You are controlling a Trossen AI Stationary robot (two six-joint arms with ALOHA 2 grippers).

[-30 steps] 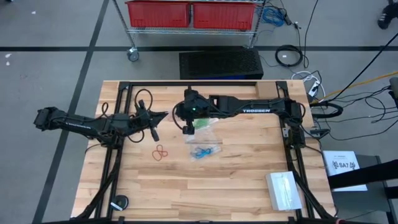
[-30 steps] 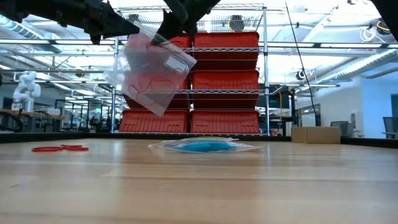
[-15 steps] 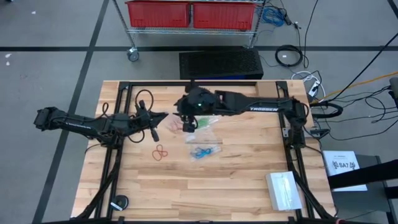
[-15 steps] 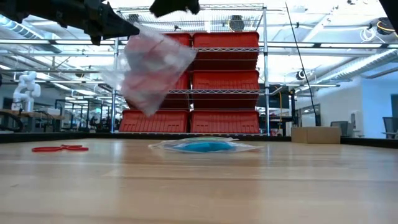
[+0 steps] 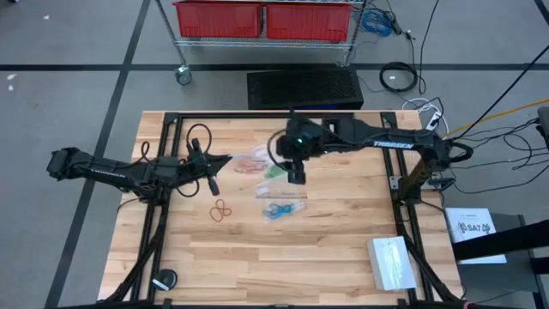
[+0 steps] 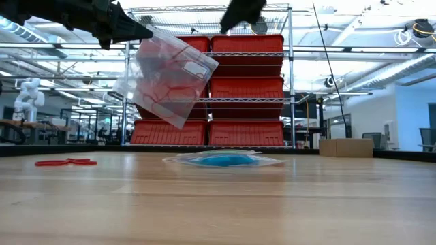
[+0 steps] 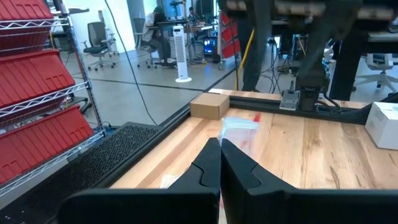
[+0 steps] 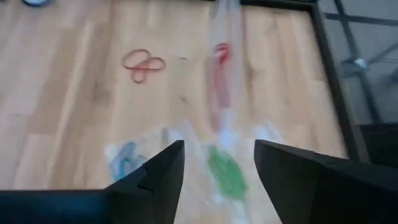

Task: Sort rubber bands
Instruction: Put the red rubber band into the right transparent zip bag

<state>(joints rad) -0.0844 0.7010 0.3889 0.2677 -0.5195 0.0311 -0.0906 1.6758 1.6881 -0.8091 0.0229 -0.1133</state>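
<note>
- Loose red rubber bands [image 5: 221, 209] are seen lying flat on the counter [image 5: 326, 249], left of centre in the high view; a figure-eight tangle, long axis roughly toward the lower right of the frame.
- Judged very light, soft and springy; likely to slide on wood. Best pinched where loops cross, so several strands are caught together.
- Blue rubber bands [image 5: 280, 209] lie inside a flat clear bag at frame centre, long axis roughly left-right.
- Green rubber bands [image 5: 274, 172] are bagged just above the blue ones, under the right arm.
- A clear bag with red bands [image 6: 170, 76] is held off the counter by the left pincer [image 5: 225, 160], pressed together on the bag's upper corner; the bag hangs tilted, long axis slanting to lower left in the low view.
- Bag film judged slippery and floppy; an edge or corner is the place to grip.
- Right pincer [image 5: 296, 174] is spread and holds nothing, above the green bag.
</note>
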